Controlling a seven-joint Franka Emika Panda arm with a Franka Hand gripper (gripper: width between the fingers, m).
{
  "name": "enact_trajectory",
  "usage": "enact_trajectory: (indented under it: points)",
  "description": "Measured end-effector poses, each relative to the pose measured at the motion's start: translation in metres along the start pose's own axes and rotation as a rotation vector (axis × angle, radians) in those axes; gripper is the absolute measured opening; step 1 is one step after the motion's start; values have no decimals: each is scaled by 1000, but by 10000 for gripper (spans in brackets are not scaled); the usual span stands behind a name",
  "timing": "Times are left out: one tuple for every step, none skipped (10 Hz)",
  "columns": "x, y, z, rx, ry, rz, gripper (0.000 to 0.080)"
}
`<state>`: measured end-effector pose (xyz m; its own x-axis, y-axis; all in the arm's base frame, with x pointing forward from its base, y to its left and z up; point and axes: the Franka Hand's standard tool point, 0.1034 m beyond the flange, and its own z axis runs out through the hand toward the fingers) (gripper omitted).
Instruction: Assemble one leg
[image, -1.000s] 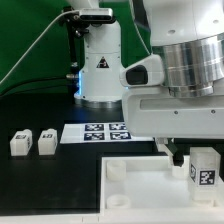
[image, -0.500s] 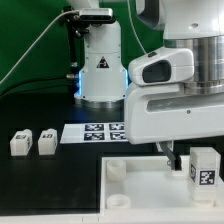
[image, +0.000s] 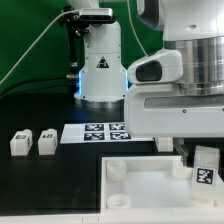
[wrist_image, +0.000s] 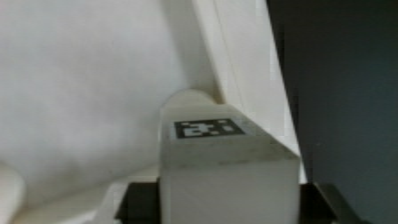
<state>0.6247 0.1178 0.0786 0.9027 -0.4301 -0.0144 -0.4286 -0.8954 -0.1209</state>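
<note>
Small white rectangular leg with a black-and-white square tag on its face. Upright, at the exterior view's right, by the right side of the white tray, tag face clear in the wrist view

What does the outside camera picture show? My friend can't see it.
The robot's gripper holds the leg, a small tagged post, at the white tray. Three more legs sit on the black table near the marker board.

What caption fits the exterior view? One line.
End effector holds the leg upright at a corner of the white tray; three spare legs sit aside.
</note>
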Motion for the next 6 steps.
enact_trajectory:
  points:
    - [1,1,0,18,-9,163,306]
    - [0,1,1,21,-10,327,306]
    - [0,1,1,32,-8,482,306]
    - [2,3,2,59,-11,628,306]
    - [3,5,3,88,-24,806,306]
    - [3,7,3,106,-36,930,306]
